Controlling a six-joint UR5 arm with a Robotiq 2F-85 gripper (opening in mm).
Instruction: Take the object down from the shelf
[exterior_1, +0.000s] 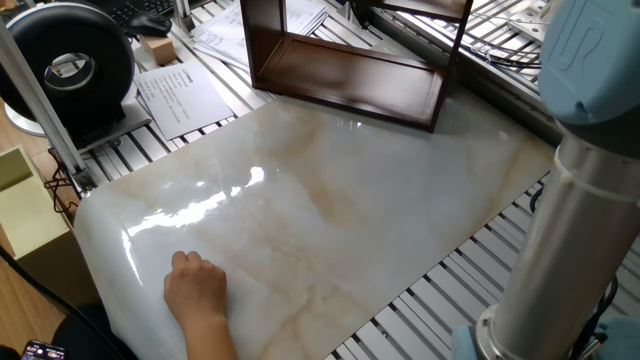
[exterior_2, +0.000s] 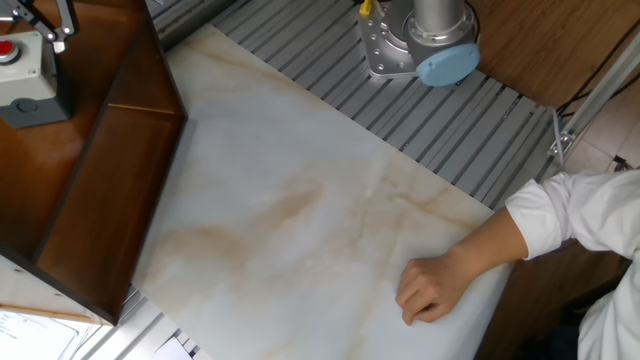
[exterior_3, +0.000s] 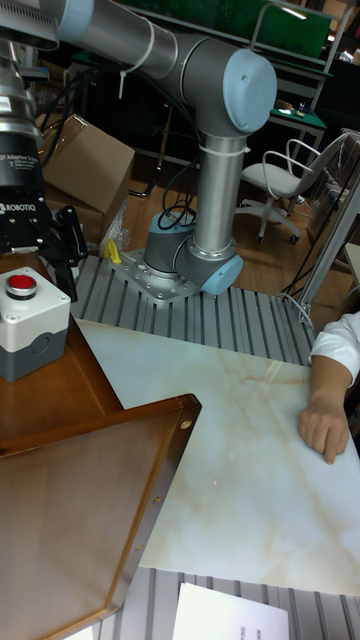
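Note:
The object (exterior_3: 30, 325) is a small grey box with a red button on top, standing on the top board of the dark reddish-brown shelf (exterior_3: 95, 480). The other fixed view shows the object (exterior_2: 22, 85) at the far left on the shelf (exterior_2: 110, 190). My gripper (exterior_3: 32, 262) hangs just above and behind the object, its black fingers (exterior_3: 68, 255) spread apart and holding nothing. Only the fingertips of the gripper (exterior_2: 38, 18) reach into the other fixed view. One fixed view shows the lower part of the shelf (exterior_1: 345, 85); the object is out of frame there.
A person's hand (exterior_2: 435, 290) rests on the marble table top (exterior_2: 300, 200) near its front edge. The robot base (exterior_2: 420, 45) stands on the slatted bench. A black round device (exterior_1: 65, 65), papers (exterior_1: 180, 95) and a pale yellow box (exterior_1: 20, 210) lie beside the table.

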